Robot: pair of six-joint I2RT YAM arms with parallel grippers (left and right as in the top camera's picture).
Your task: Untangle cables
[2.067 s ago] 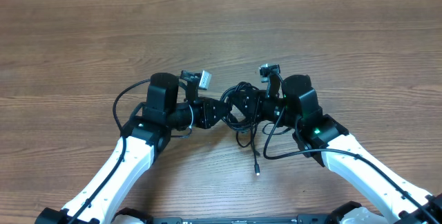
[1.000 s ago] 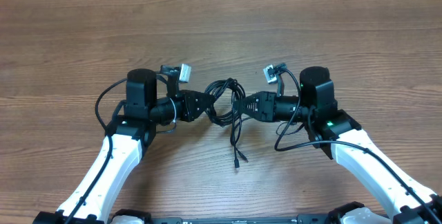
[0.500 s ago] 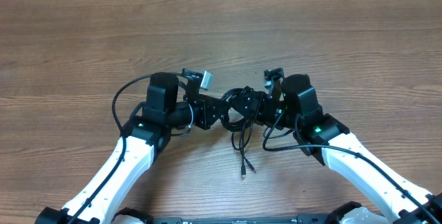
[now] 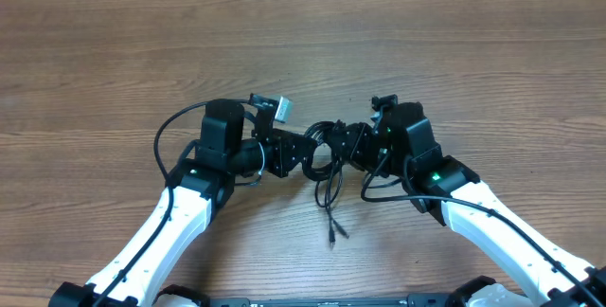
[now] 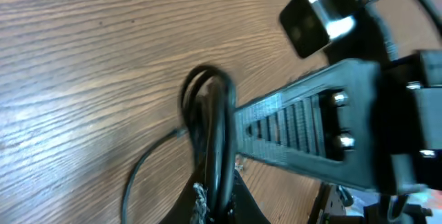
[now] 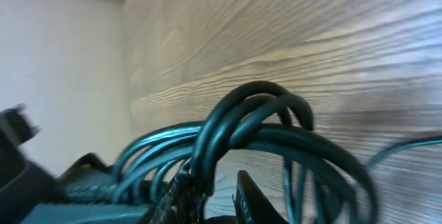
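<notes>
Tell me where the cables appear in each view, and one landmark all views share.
Overhead: cables at centre, one end trailing toward the bottom.
Left wrist: cables left of centre, looping upward from the bottom edge.
Right wrist: cables arching across the centre.
Shared landmark: wooden table.

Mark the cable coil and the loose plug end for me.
coil (image 5: 219, 127), left wrist view, on the dark side of the loop above the clamp.
plug (image 4: 332, 238), overhead view, on the tip at the free end of the trailing cord.
</notes>
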